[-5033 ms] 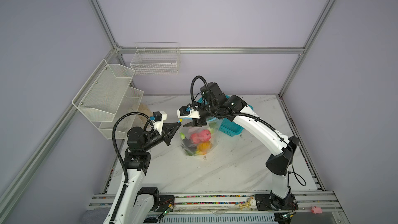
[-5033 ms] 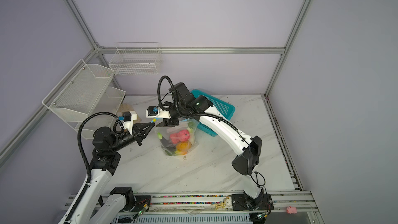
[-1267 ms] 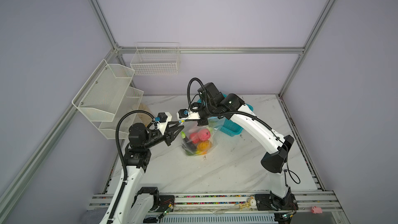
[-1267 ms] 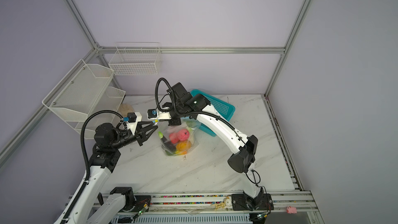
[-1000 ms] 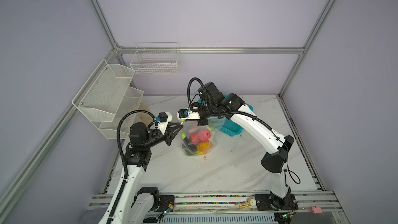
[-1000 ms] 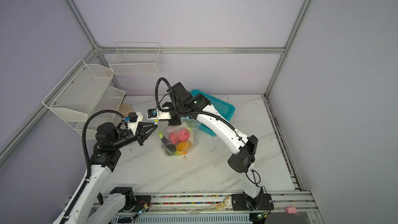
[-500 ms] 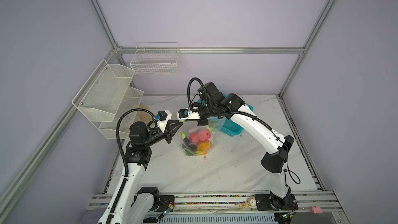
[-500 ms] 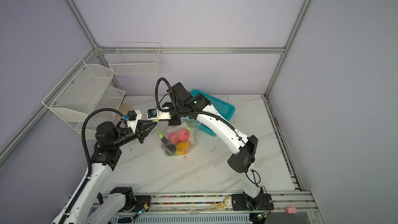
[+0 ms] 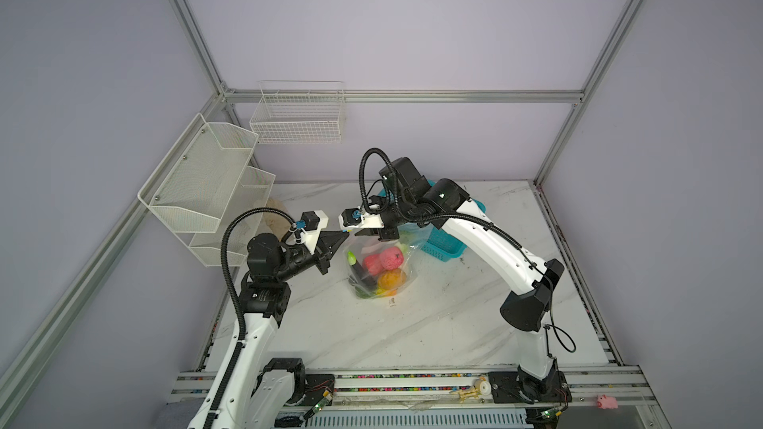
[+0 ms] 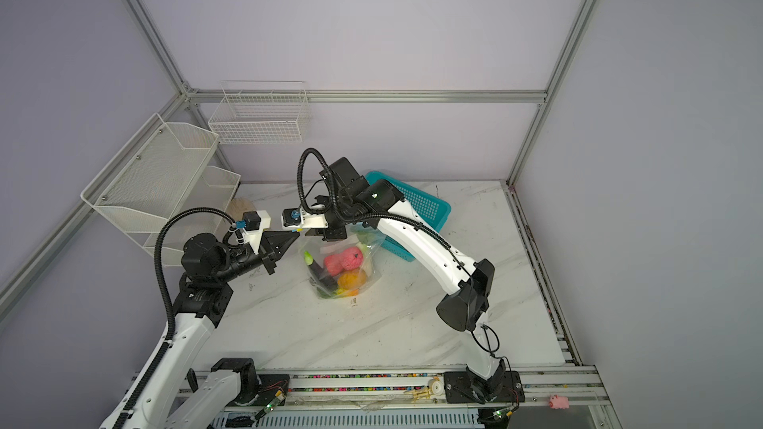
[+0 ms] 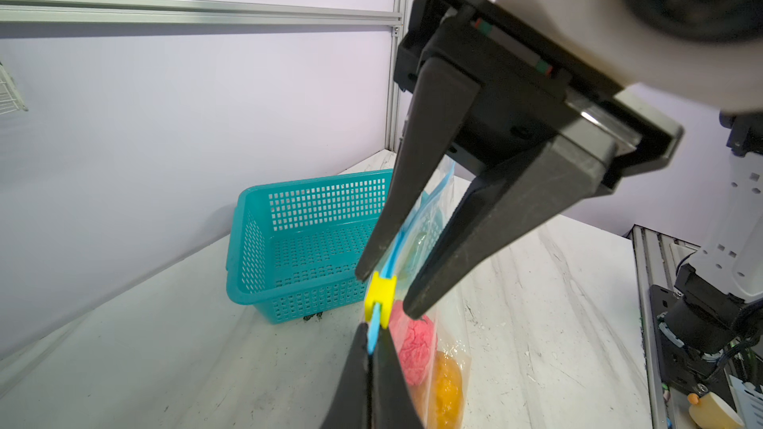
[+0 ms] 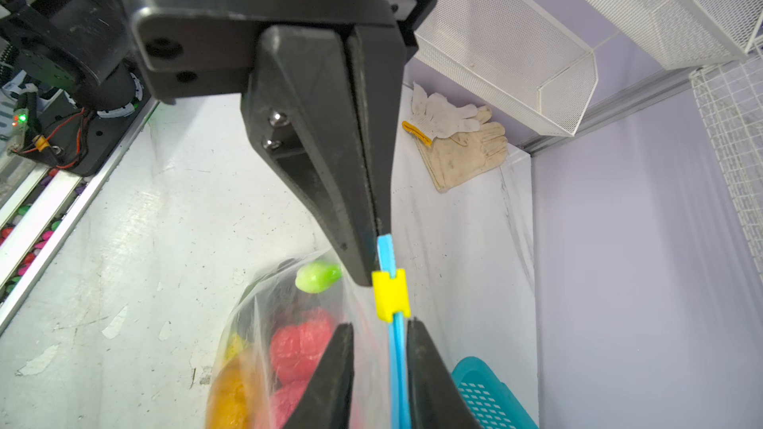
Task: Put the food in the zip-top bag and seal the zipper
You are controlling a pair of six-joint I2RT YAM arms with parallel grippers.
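The left claw [image 11: 368,340] pinched the blue strip [image 12: 387,255] at the bag's [image 12: 256,319] edge, the right claw [image 12: 380,323] stood apart around it, yellow slider [image 12: 390,295] between them.

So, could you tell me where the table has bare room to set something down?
Widest bare marble: between the zip-top bag and the front rail. Also free: right of the teal basket, up to the side rail. Crowded: at the zipper, where the left gripper is shut on it and the open right gripper straddles it; gloves lie back-left.
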